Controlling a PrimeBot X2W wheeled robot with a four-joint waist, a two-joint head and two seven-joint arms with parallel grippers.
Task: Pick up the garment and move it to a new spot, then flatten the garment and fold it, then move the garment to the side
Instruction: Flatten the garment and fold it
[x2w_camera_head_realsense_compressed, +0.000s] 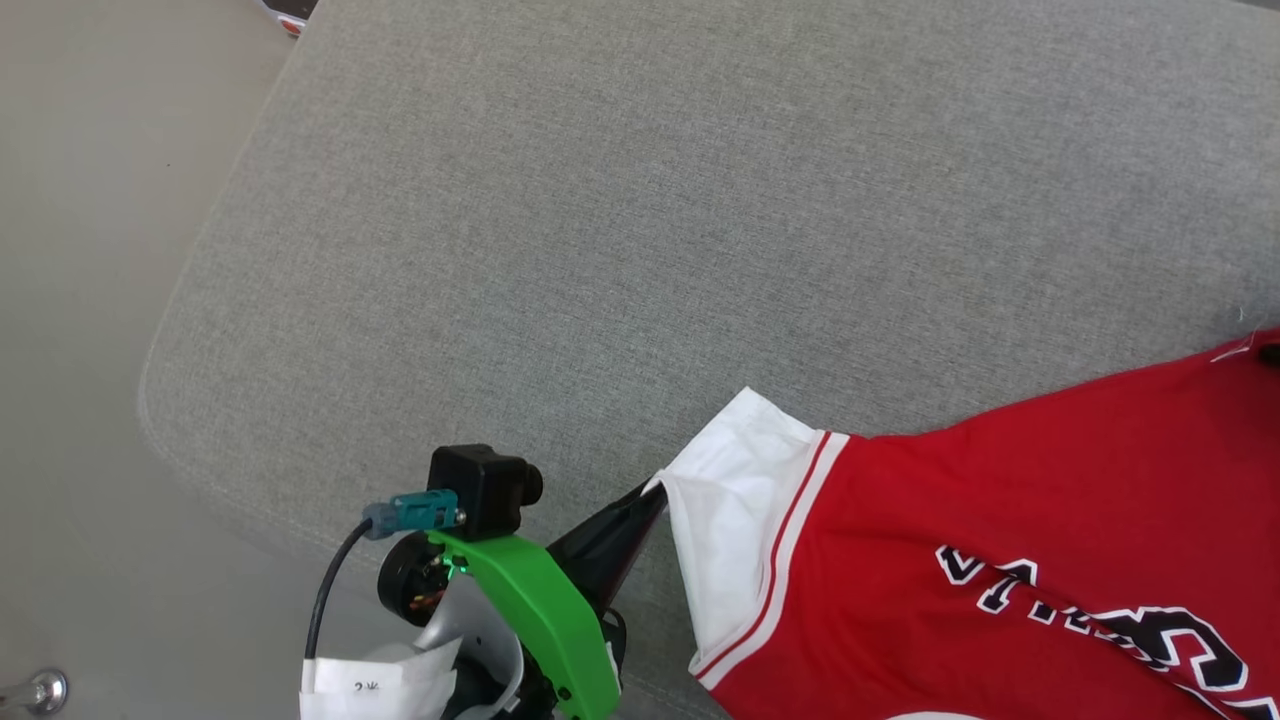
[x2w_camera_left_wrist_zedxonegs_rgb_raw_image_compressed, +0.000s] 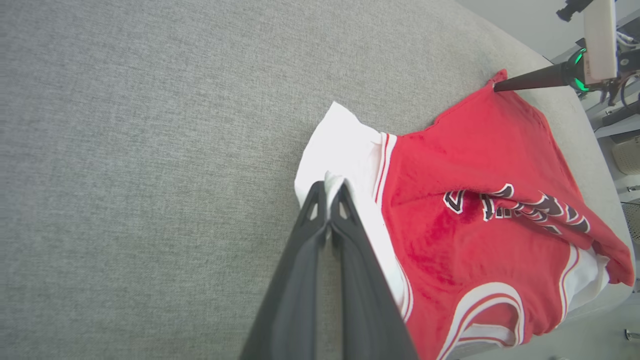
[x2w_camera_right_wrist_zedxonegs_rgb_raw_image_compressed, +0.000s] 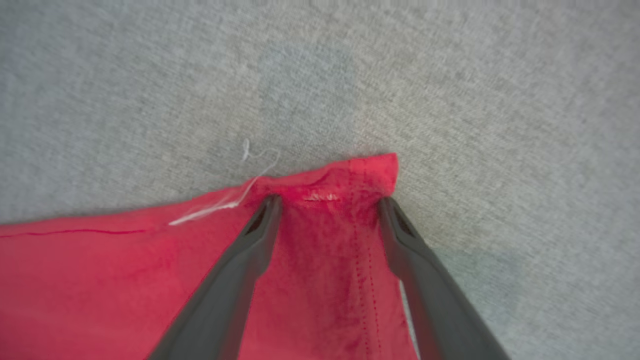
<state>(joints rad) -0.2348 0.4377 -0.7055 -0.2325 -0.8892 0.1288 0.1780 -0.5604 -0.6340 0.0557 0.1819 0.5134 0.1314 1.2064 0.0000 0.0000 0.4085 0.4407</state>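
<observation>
Head view: the garment (x2w_camera_head_realsense_compressed: 1000, 520) lies on the near right part of a grey cushion (x2w_camera_head_realsense_compressed: 600, 250), front up, dark lettering showing, one white sleeve (x2w_camera_head_realsense_compressed: 735, 500) pointing left. The left gripper (x2w_camera_head_realsense_compressed: 655, 492) comes in from the near side, fingers pressed together and pinching the sleeve's open edge. In the left wrist view a fold of white fabric is nipped right between the tips. The right gripper (x2w_camera_right_wrist_zedxonegs_rgb_raw_image_compressed: 327, 200) is at the far red hem corner. In the right wrist view its fingers are spread, tips down on the fabric with the stitched corner between them, not clamped. A loose white thread (x2w_camera_right_wrist_zedxonegs_rgb_raw_image_compressed: 240, 197) trails off the hem. Pale floor (x2w_camera_head_realsense_compressed: 80, 300) lies left of the cushion.
</observation>
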